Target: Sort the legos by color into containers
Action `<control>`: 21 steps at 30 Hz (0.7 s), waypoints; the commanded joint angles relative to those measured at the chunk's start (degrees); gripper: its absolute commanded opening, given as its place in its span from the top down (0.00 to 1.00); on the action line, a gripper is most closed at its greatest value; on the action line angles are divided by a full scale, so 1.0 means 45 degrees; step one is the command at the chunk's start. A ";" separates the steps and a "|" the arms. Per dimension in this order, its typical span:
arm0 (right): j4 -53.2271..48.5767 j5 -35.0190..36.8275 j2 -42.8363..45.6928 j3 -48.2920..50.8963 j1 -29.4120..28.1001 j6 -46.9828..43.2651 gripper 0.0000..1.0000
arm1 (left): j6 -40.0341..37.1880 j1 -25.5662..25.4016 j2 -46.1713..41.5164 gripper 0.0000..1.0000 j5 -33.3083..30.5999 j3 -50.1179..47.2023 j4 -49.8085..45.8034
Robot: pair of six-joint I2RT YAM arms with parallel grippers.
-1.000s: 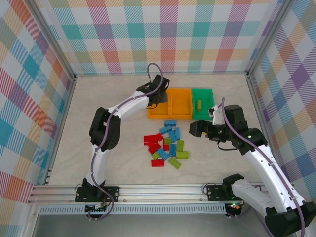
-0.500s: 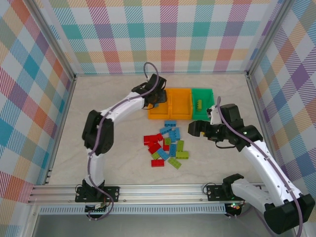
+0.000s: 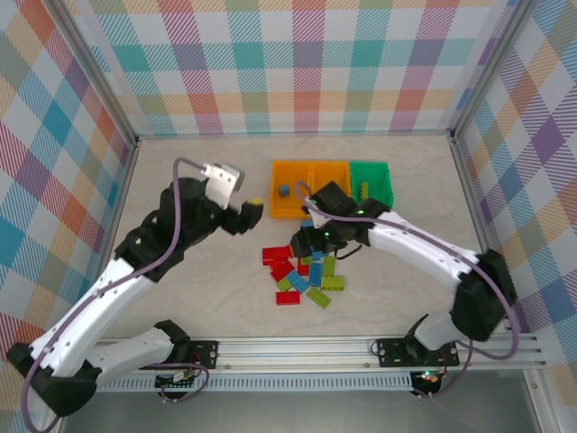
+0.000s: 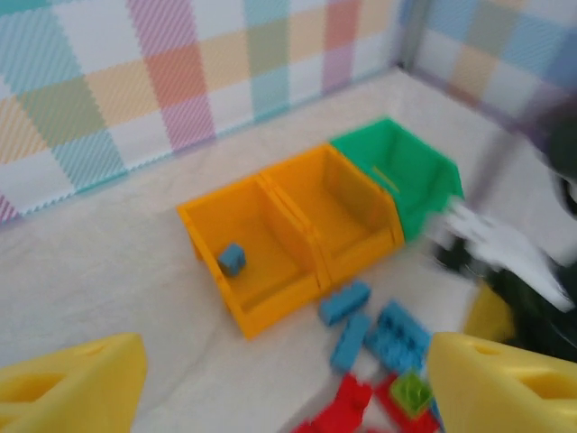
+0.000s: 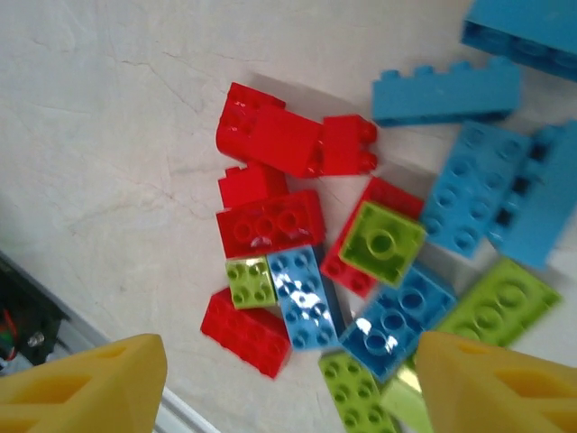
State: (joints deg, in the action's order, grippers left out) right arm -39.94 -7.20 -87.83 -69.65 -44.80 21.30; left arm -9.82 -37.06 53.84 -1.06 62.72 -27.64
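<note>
— What was your left gripper (image 3: pixel 251 210) doing there?

— Nothing in it. Its fingers stood wide apart and empty, looking at the containers (image 4: pixel 320 263) from a way off. A second before, it had hung over the left orange bin (image 3: pixel 290 207) with its jaws nearly closed. By this moment I'd let go and drawn it back toward the left. The blue brick (image 4: pixel 232 258) lay on that bin's floor, so I reckoned the drop was good.

— And the right?

— A second earlier it had waited beside the green bin (image 3: pixel 380 197). I'd swung it across so the right gripper (image 5: pixel 287 379) hung over the legos (image 5: pixel 361 244), which lay loose on the table (image 5: pixel 108 135) in front of the bins. Its fingers were spread either side of the heap, gripping nothing yet. I judged a green or blue piece the likely next pick.
</note>
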 commanded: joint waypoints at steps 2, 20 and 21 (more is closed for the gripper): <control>0.0275 0.0487 -0.1804 -0.1188 -0.0163 -0.1193 0.34 | -0.4644 -0.0124 -0.1042 0.04 0.2893 -0.1565 -0.2311; 0.0925 0.0930 -0.5506 -0.2301 -0.0163 -0.0788 0.58 | -0.6577 0.0091 -0.3460 0.00 0.4207 -0.5042 0.0224; 0.0954 0.0955 -0.5539 -0.2225 -0.0163 -0.0789 0.59 | -0.6585 0.0092 -0.3445 0.00 0.4285 -0.5050 0.0224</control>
State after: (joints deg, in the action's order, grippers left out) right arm -36.32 -2.39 -111.83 -78.78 -45.45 17.30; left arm -37.85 -36.99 38.50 15.79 40.97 -28.86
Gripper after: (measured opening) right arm 0.414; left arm 0.998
